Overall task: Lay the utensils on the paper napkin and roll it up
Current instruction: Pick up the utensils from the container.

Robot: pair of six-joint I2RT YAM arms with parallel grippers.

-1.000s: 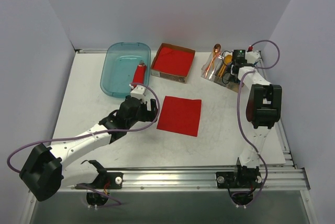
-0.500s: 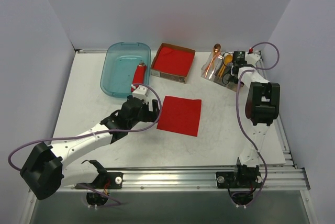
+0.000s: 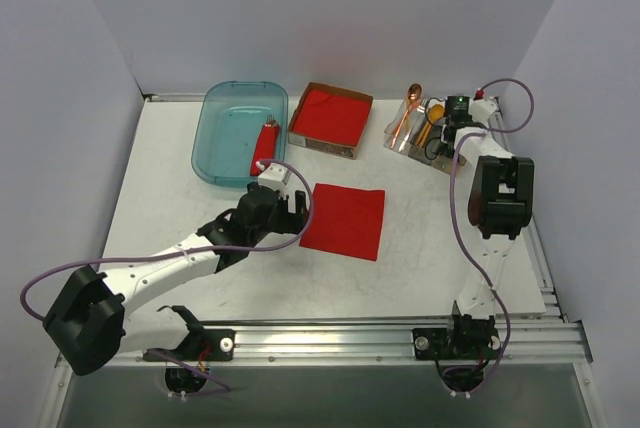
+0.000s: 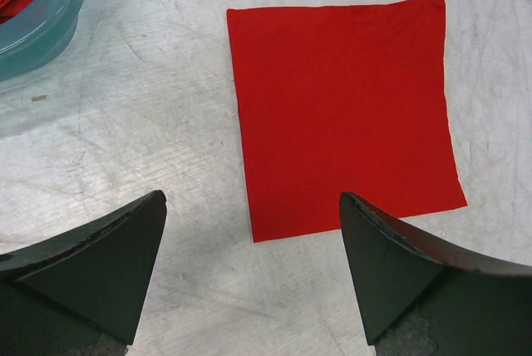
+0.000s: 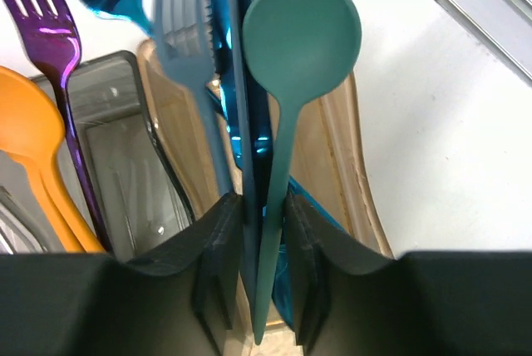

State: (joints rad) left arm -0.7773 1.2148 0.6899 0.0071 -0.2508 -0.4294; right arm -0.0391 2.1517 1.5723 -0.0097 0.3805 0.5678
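The red paper napkin [image 3: 343, 220] [image 4: 341, 106] lies flat mid-table. My left gripper [image 3: 291, 210] [image 4: 249, 198] hovers open just off its left edge, the near corner of the sheet ahead of and below the jaws. At the back right, my right gripper [image 3: 445, 134] [image 5: 262, 202] reaches into the utensil holder [image 3: 420, 136]. Its pads press from both sides on the handles of the teal spoon [image 5: 301, 27] and a dark blue knife-like piece [image 5: 241, 106], both lying in the holder.
A grey-blue fork [image 5: 187, 7], a purple fork [image 5: 50, 32] and an orange spoon [image 5: 33, 140] [image 3: 408, 108] lie in the same holder. A teal bin [image 3: 240, 133] and a box of red napkins [image 3: 330, 118] sit at the back.
My right gripper's jaws have closed in on the teal spoon and blue piece. The left arm has edged right, toward the napkin.
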